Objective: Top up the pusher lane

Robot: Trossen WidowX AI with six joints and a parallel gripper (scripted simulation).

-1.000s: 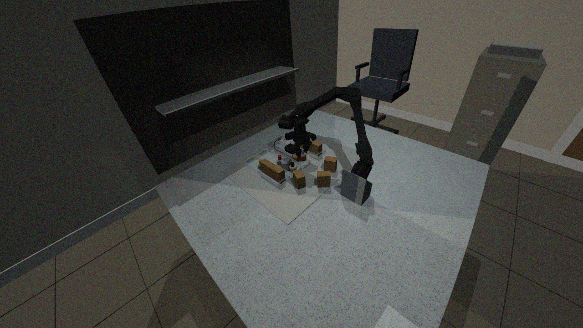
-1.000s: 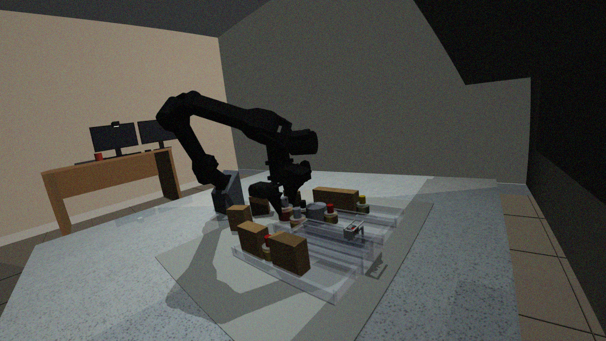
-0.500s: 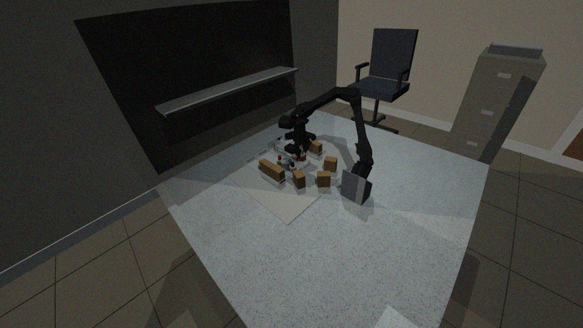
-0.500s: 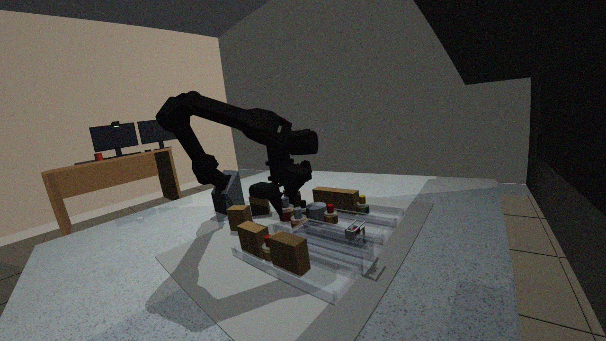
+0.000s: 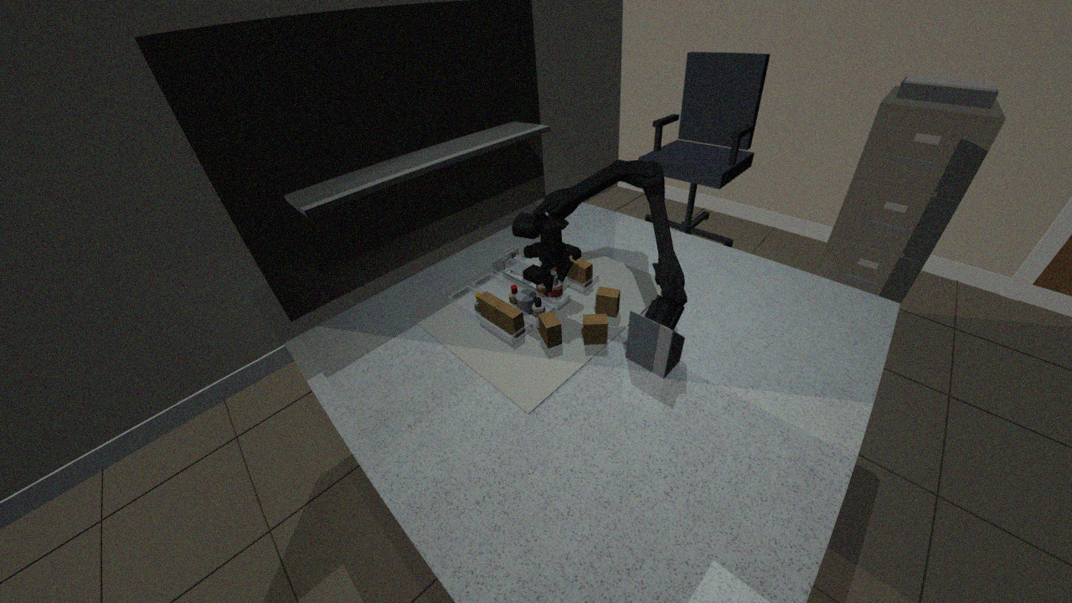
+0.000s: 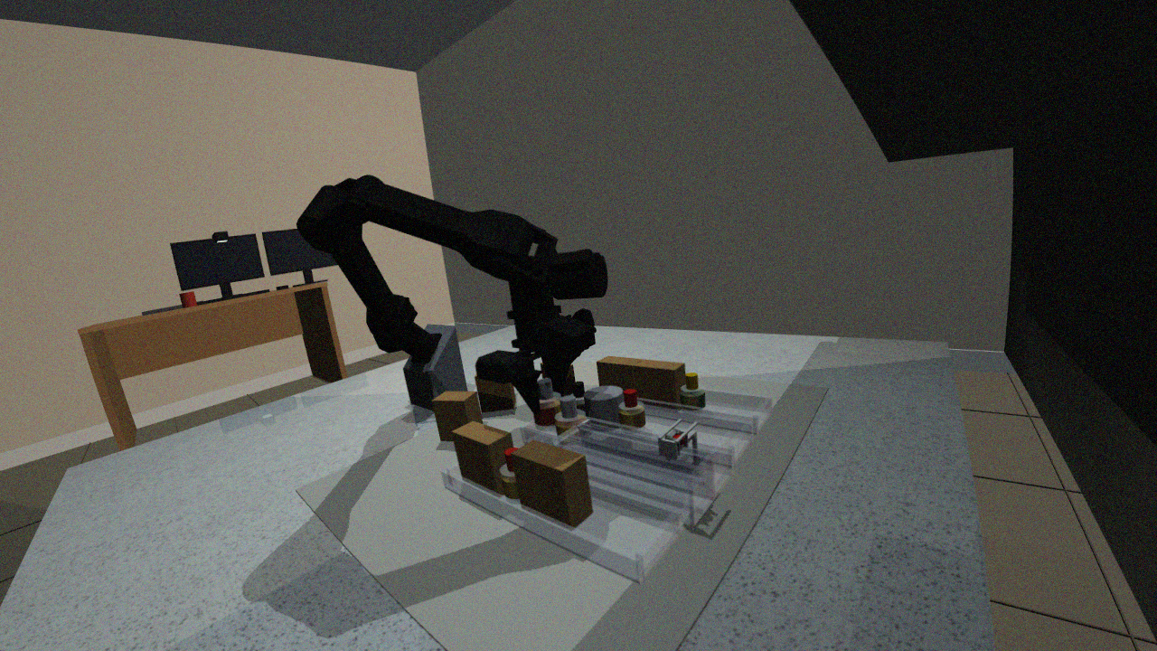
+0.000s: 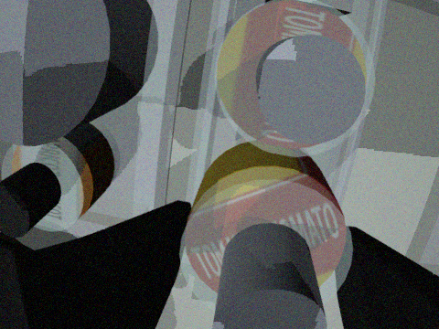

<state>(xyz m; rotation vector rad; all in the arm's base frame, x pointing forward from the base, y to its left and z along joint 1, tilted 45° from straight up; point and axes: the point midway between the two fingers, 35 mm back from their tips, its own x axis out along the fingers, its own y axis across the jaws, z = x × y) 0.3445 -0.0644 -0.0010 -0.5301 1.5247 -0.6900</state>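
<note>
My gripper points down and is shut on a grey-capped jar with a red and yellow TOMATO label. A matching lane jar stands in the clear-walled lane, just beyond the held one. In the wrist view the two jars look close together or touching; I cannot tell whether they touch. The held jar is at the front end of the lane; whether its base is on the floor is hidden. The low front stop and the pusher plate cannot be made out clearly.
A large grey cylinder and a black-capped jar stand beside the lane. A red-capped jar is farther back. Brown blocks flank both sides. A metal frame rises above the clear dividers.
</note>
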